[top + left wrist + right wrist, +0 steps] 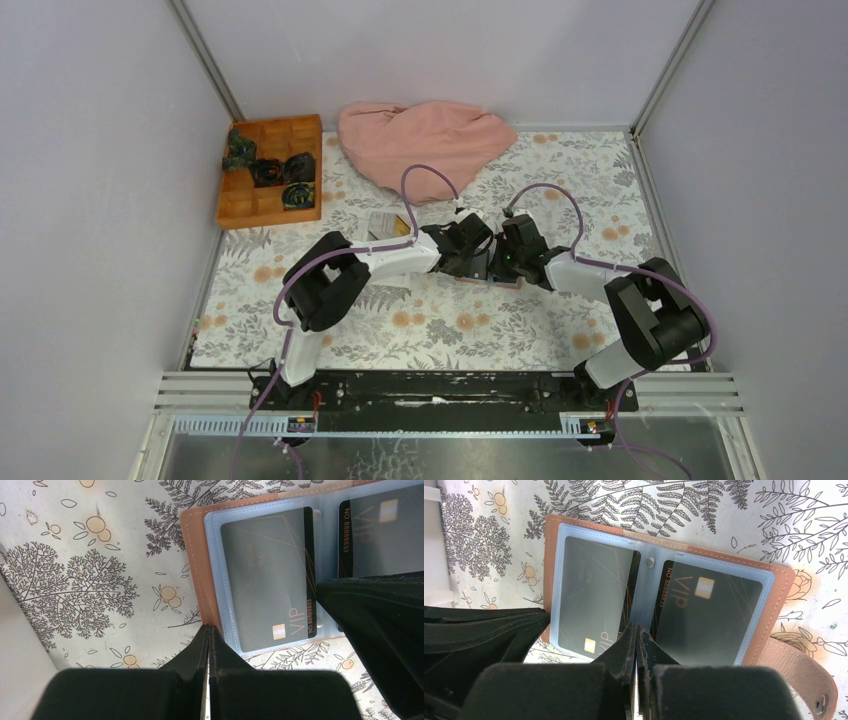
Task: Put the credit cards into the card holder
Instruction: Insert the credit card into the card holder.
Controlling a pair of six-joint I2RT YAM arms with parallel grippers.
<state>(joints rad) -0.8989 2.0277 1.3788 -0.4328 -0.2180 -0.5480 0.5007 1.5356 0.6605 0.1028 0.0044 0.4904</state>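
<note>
The reddish-brown card holder point(781, 592) lies open on the flowered table, mostly hidden under both grippers in the top view point(503, 284). Two dark grey VIP cards sit in its clear sleeves: one in the left sleeve point(591, 595) and one in the right sleeve point(709, 615). Both also show in the left wrist view, the left card point(265, 580) and the right card point(385, 535). My left gripper point(209, 628) is shut, its tips at the holder's brown left edge point(192, 565). My right gripper point(636, 627) is shut, its tips over the clear sleeve at the fold between the cards. No blue card shows.
The holder's strap with a snap point(799, 675) lies off its right side. An orange wooden compartment box point(270, 170) with dark items stands at the back left. A pink cloth point(425, 140) lies at the back. A white tray point(385, 225) lies just left of the grippers.
</note>
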